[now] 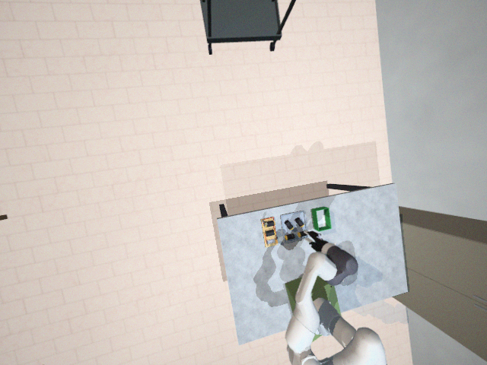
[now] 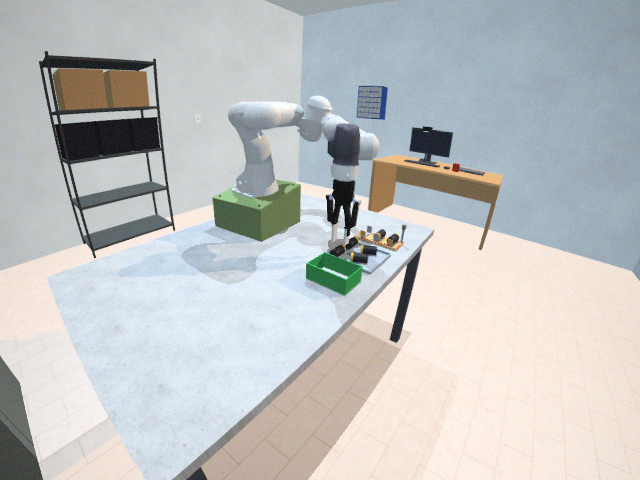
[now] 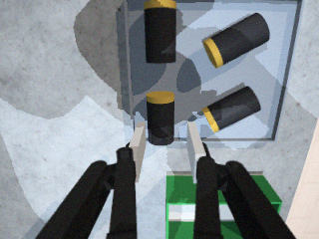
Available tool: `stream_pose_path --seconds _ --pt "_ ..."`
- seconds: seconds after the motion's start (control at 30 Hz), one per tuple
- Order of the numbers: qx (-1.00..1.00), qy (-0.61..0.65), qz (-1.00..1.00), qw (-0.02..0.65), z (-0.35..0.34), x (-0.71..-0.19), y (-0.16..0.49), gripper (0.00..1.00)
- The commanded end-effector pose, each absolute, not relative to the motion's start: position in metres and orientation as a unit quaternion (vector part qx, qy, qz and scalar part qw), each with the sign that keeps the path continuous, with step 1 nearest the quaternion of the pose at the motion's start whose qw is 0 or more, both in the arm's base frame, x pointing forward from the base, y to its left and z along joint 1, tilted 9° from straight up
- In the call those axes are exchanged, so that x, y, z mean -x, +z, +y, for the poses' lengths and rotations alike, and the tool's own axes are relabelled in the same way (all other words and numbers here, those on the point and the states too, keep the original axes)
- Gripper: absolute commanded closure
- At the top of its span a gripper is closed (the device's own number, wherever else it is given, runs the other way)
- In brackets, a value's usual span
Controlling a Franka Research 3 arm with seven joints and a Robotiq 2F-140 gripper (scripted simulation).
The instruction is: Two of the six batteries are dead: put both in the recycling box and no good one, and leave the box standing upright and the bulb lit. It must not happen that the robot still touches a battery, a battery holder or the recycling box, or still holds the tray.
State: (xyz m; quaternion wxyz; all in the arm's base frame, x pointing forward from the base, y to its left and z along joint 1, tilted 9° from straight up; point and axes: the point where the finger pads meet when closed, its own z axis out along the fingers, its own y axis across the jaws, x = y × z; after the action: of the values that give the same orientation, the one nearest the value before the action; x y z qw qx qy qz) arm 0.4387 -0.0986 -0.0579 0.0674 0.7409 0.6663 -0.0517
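Observation:
My gripper [image 1: 308, 234] [image 2: 340, 241] [image 3: 165, 132] is partly open, pointing down, its fingertips on either side of the near end of a black battery with a gold end [image 1: 302, 234] [image 2: 337, 251] [image 3: 160, 119]. That battery lies in the shallow tray [image 2: 379, 262] [image 3: 275, 70]. Three more lie in the tray: one in line with it [image 3: 160, 37] and two slanted ones [image 3: 236, 40] [image 3: 232, 109]. The orange holder [image 1: 268, 228] [image 2: 385, 244] carries two batteries [image 2: 379, 234] [image 2: 393, 239]. The green recycling box [image 1: 315, 221] [image 2: 330, 280] [image 3: 219, 192] stands upright; no battery shows inside. Whether the bulb is lit cannot be told.
The box stands close beside the tray, and the holder is on the tray's other side. A thin post [image 2: 403, 234] rises at the holder's far end. All stand near one long edge of the table [image 1: 365, 220] [image 2: 206, 330]. The arm's green base block [image 2: 261, 217] is across the table.

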Motion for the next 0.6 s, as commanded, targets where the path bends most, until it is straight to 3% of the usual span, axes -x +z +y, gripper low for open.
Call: stream_pose_path --seconds 0.0,0.4,0.57 --pt "-0.743 -0.055 0.665 0.061 -0.095 -0.434 -0.048 0.71" --pt "-0.743 -0.055 0.665 0.061 -0.094 -0.434 -0.042 0.71" --pt "-0.743 -0.055 0.665 0.061 -0.089 -0.434 -0.008 0.71"
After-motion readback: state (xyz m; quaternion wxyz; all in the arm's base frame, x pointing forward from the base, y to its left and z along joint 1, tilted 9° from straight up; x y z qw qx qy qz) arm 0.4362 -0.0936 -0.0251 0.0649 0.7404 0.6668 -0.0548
